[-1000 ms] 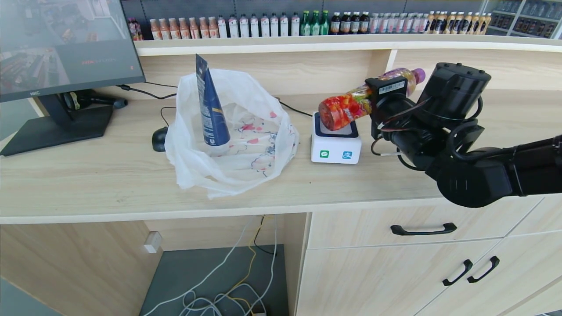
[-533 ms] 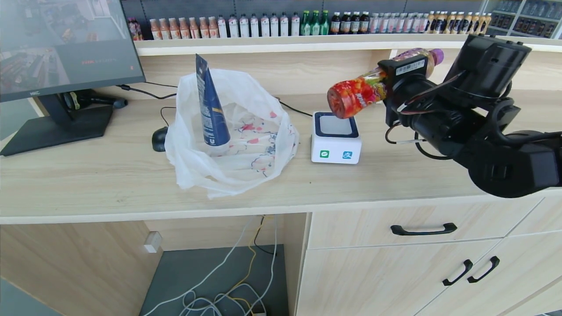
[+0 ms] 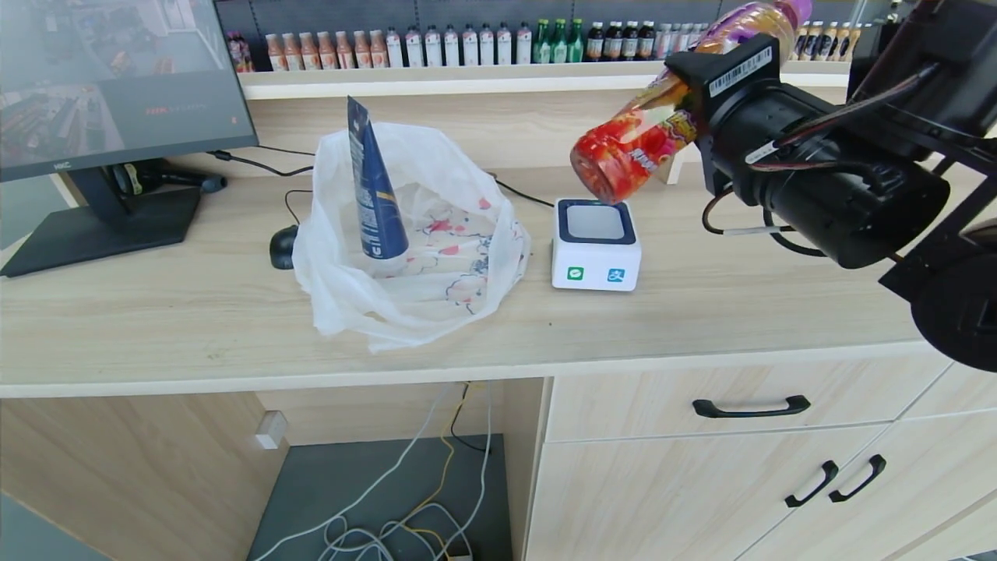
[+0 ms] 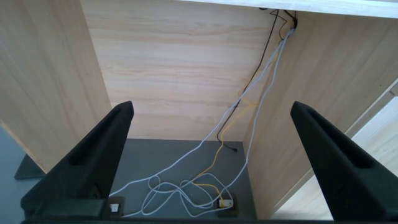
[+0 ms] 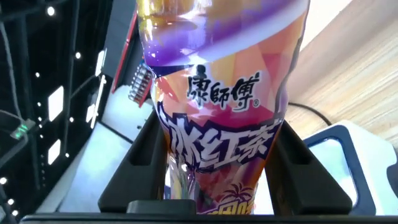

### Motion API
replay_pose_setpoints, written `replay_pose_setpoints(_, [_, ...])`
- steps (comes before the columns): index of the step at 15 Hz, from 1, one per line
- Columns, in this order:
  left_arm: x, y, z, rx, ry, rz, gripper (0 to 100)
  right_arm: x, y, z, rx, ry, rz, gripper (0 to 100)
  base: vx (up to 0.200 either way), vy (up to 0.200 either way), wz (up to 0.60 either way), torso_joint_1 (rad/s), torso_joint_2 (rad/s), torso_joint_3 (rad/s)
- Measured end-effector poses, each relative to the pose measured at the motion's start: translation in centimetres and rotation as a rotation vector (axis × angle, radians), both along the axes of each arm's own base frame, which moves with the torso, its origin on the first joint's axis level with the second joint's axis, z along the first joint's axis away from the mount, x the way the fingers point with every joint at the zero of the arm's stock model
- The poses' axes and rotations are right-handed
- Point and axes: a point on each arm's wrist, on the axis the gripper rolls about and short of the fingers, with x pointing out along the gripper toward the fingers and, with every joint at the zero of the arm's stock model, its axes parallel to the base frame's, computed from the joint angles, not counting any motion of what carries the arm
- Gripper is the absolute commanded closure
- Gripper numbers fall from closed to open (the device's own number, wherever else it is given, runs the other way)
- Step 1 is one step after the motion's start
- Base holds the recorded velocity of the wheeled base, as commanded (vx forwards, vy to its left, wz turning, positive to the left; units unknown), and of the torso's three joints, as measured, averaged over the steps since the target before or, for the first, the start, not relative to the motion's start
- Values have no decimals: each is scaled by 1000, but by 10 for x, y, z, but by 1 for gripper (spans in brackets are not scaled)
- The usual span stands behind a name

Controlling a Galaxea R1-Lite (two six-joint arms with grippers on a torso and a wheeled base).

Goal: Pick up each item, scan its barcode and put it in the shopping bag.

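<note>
bottle [image 3: 632,146] tilted, base down toward scanner [image 3: 596,257]

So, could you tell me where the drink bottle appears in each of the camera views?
Head view: the drink bottle is at the upper right, tilted in the right gripper, above the scanner.
Right wrist view: the drink bottle sits close to the lens, between the gripper's fingers.
Left wrist view: this one faces the cables under the counter instead.
Shared landmark: the scanner, also seen behind the bottle in the right wrist view.
</note>
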Motion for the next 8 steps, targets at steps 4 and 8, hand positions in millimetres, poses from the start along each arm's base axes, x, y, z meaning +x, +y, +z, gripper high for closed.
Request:
replay_pose_setpoints(4, [0,0,0,0,0,0,0,-18,-4,-5,-176,-49,-34,100,0,0,0,0,0,0])
replay_pose_setpoints(8, [0,0,0,2,0,0,0,-29,-7,-4,-428,-226,-72,100,0,0,0,0,0,0])
